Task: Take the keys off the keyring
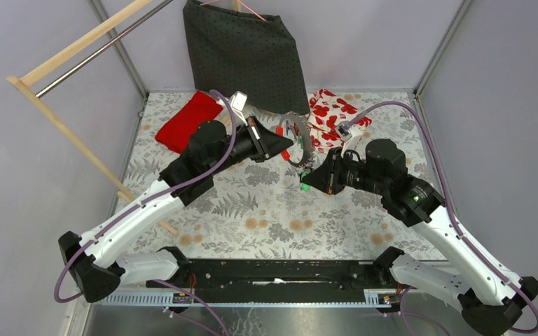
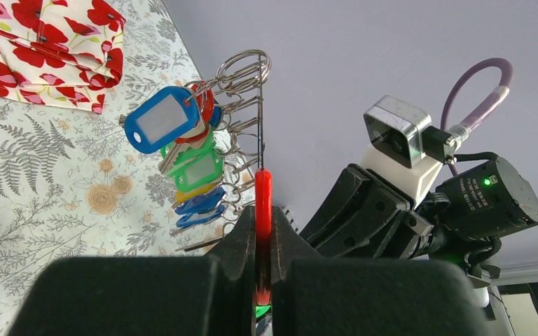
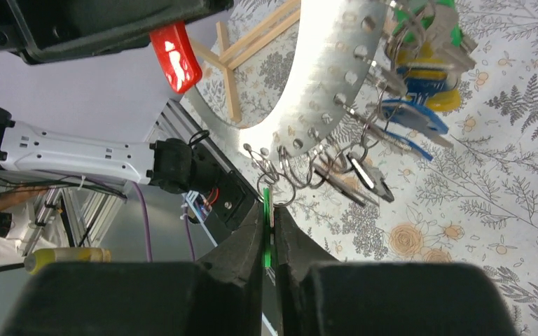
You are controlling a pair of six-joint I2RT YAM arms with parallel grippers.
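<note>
Nearest the bases, found the right gripper (image 3: 269, 241) with its jaws pressed together on the thin edge of a green key (image 3: 267, 231), just under the lower rim of the keyring (image 3: 326, 84). A little farther out, saw the left gripper (image 2: 263, 252) clamped tight on the red section (image 2: 263, 199) of that rim, holding the keyring upright and edge-on to its own wrist camera, above the floral tablecloth (image 1: 252, 210) and between the two arms. Noted the other keys (image 2: 197, 170), with blue, green, red and yellow heads, hanging in a bunch from small wire loops (image 2: 242, 70) threaded through holes along the pale rim. Beyond the ring, made out a folded poppy-print cloth (image 1: 333, 112) to the right and a red cloth (image 1: 185, 122) to the left, both lying on the table. Farthest back, picked out a dark dotted garment (image 1: 245, 52) hanging at the rear wall, and a wooden rack (image 1: 77, 49) slanting across the left corner.
</note>
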